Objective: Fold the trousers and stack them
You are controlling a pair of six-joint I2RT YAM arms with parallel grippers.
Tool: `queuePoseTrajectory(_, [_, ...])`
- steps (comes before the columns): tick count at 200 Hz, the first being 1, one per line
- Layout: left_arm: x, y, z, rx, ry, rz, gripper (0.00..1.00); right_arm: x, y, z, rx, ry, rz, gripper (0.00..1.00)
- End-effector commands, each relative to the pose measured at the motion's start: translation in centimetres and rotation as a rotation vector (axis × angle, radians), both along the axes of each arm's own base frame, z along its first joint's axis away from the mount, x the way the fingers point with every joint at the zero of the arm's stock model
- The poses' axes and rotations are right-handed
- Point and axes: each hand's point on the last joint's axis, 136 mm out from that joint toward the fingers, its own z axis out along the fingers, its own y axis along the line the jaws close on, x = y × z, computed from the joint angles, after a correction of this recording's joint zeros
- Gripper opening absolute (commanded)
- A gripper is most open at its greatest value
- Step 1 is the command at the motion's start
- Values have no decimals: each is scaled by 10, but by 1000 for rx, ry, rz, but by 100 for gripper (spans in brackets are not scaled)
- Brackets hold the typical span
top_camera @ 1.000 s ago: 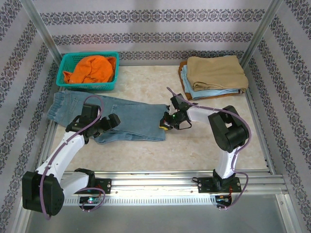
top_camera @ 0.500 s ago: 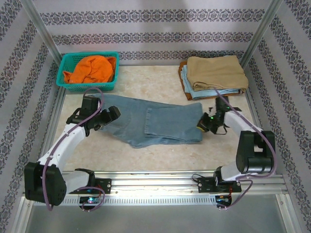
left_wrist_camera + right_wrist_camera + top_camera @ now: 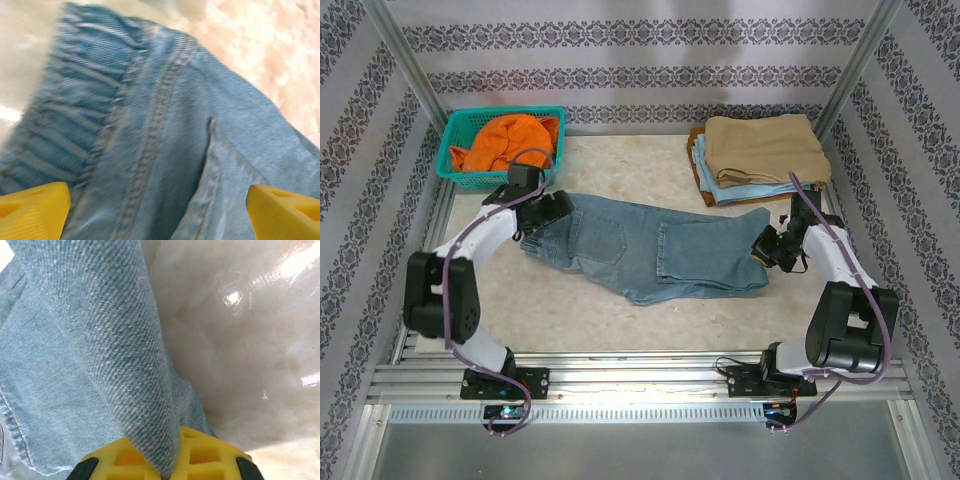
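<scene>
A: Faded light-blue denim jeans (image 3: 650,250)?
B: Across the desk (image 3: 620,325), 9 to 3 o'clock. Right fingers (image 3: 200,455) pinch a fold at 3; left fingers (image 3: 32,207) spread wide over the waistband (image 3: 85,125) at 9.
A: Handling?
B: Probably limp, heavyish; grip seams.

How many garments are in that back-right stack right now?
3: tan trousers on top, light-blue garment beneath, brown garment at bottom; others may be hidden.
</scene>
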Motion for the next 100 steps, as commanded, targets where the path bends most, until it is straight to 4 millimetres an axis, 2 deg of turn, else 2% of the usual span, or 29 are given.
queuePoseTrajectory(1, [34, -34, 0, -118, -70, -100, 91, 7, 6, 7, 16, -28, 32, 0])
queuePoseTrajectory(18, [32, -36, -38, -136, 3, -96, 90, 9, 4, 6, 9, -29, 30, 0])
queuePoseTrajectory(39, [4, -28, -77, -129, 86, -51, 88, 11, 1, 5, -9, -30, 32, 0])
queuePoseTrajectory(51, [-25, -16, -94, -93, 148, 1, 88, 13, -2, 4, -24, -26, 35, 0])
queuePoseTrajectory(71, [-77, 2, -106, -49, 218, 82, 88, 18, -8, 2, -55, -19, 39, 0])
queuePoseTrajectory(86, [-119, 5, -111, -64, 272, 126, 88, 24, -11, 3, -72, -18, 46, 0])
queuePoseTrajectory(100, [-153, -5, -111, -112, 300, 125, 86, 30, -11, 6, -66, -27, 61, 0])
